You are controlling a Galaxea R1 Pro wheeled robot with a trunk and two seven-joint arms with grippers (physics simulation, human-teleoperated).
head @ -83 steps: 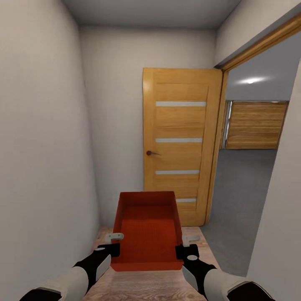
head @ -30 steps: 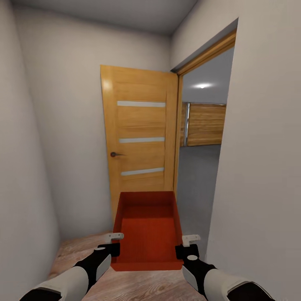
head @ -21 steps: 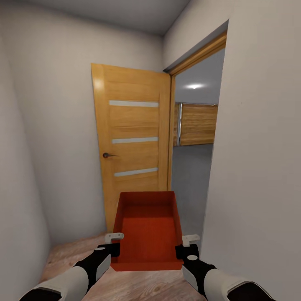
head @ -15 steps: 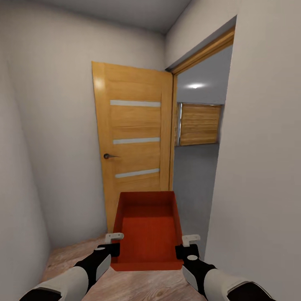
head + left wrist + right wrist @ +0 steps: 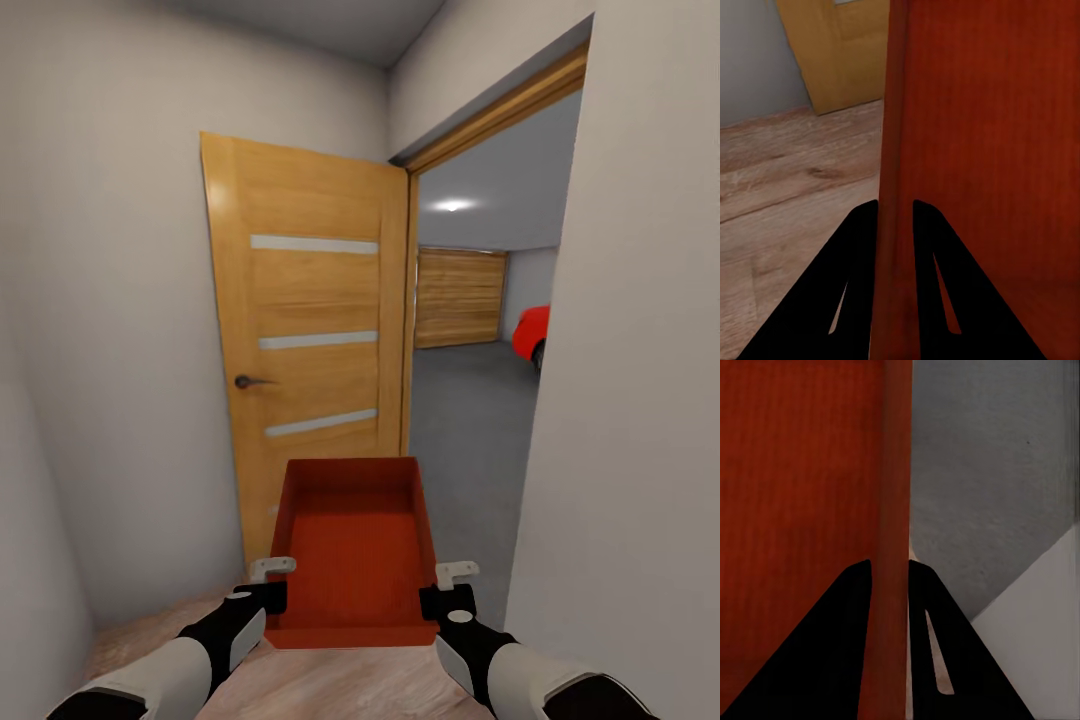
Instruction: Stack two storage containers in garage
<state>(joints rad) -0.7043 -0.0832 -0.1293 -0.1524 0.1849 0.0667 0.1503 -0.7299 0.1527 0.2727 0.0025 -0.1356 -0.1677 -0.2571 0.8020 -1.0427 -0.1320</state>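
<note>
The storage container [image 5: 352, 545] is riding level in front of the robot's trunk, open side up, facing the doorway to the garage [image 5: 470, 400]. The left claw [image 5: 268, 582] and right claw [image 5: 447, 588] are each pinching a side wall between their fingers, arms reaching forward in parallel, likely so the bin is staying square through the gap beside the open wooden door [image 5: 305, 330].

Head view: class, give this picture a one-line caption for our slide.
Both grippers, left and right, carry a red-orange storage container toward the open wooden door into the garage.

Red car [image 5: 533, 335] mostly hidden behind the right wall [image 5: 640, 400]
</note>
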